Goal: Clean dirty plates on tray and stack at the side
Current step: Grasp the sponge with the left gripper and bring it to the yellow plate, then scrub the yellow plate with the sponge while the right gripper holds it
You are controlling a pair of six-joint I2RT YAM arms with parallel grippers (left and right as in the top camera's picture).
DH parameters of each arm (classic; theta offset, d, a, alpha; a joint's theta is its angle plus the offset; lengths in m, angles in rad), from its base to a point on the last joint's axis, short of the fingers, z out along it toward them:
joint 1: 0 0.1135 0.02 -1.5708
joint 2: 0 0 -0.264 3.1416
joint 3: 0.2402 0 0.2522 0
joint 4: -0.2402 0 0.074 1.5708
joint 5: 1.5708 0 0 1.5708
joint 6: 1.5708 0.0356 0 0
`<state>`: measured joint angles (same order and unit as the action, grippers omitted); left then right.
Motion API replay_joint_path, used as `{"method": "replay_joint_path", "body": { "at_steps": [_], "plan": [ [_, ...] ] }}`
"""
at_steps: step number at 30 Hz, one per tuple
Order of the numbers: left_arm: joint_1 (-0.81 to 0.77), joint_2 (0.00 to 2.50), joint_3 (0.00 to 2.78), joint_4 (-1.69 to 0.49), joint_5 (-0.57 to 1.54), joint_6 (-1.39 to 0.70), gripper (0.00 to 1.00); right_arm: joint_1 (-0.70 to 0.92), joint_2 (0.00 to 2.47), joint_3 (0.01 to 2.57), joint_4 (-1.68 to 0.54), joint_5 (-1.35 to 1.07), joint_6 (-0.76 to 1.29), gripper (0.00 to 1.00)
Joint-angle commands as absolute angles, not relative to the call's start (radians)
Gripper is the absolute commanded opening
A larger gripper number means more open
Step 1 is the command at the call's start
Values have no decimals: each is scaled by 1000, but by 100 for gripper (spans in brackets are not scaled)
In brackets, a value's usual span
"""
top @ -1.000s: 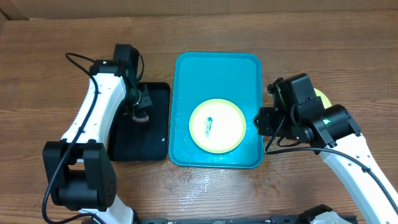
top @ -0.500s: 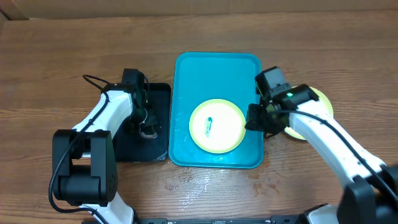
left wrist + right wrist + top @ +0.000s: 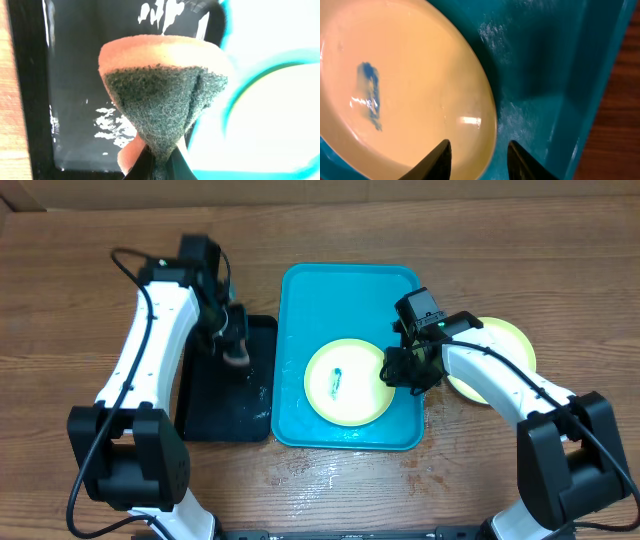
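One smeared plate (image 3: pixel 348 383) sits uncleaned on the tray (image 3: pixel 300 310); a second plate (image 3: pixel 502 342) lies at 3 o'clock on the bench (image 3: pixel 90 250). Left fingers (image 3: pixel 185 170) clamp a sponge (image 3: pixel 165 95); right fingers (image 3: pixel 434 161) gape.

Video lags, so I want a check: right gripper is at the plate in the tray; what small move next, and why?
Probably close the right gripper on the plate rim: its open fingers straddle that edge, the blue smear is unwiped, and the left gripper holds the sponge above the black tub, ready to scrub.
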<state>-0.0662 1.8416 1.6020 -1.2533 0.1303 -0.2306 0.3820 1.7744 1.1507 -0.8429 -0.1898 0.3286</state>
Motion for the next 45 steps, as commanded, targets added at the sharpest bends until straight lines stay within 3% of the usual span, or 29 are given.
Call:
{"method": "replay_joint_path", "body": {
  "at_steps": [1, 3, 9, 13, 22, 30, 39, 45],
  "plan": [
    [-108, 1815, 1719, -1285, 230, -201, 4, 385, 1798, 1080, -756, -204, 319, 38],
    [-136, 1815, 1726, -1274, 257, -202, 4, 385, 1798, 1043, -704, -213, 321, 37],
    [-256, 1820, 1660, -1165, 311, -229, 4, 385, 1798, 1000, -644, -271, 321, 11],
    [-343, 1824, 1557, -1048, 311, -303, 4, 385, 1798, 1000, -656, -263, 322, 4],
    [-498, 1866, 1306, -741, 322, -487, 4, 386, 1798, 1000, -671, -218, 363, 4],
    [-543, 1997, 1279, -712, 381, -551, 4, 386, 1798, 1000, -688, -218, 363, 4],
    [-460, 2021, 1299, -889, -56, -583, 4, 386, 1798, 999, -697, -218, 363, 4],
    [-409, 2021, 1300, -914, -138, -506, 4, 386, 1798, 999, -697, -219, 363, 4]
  ]
}}
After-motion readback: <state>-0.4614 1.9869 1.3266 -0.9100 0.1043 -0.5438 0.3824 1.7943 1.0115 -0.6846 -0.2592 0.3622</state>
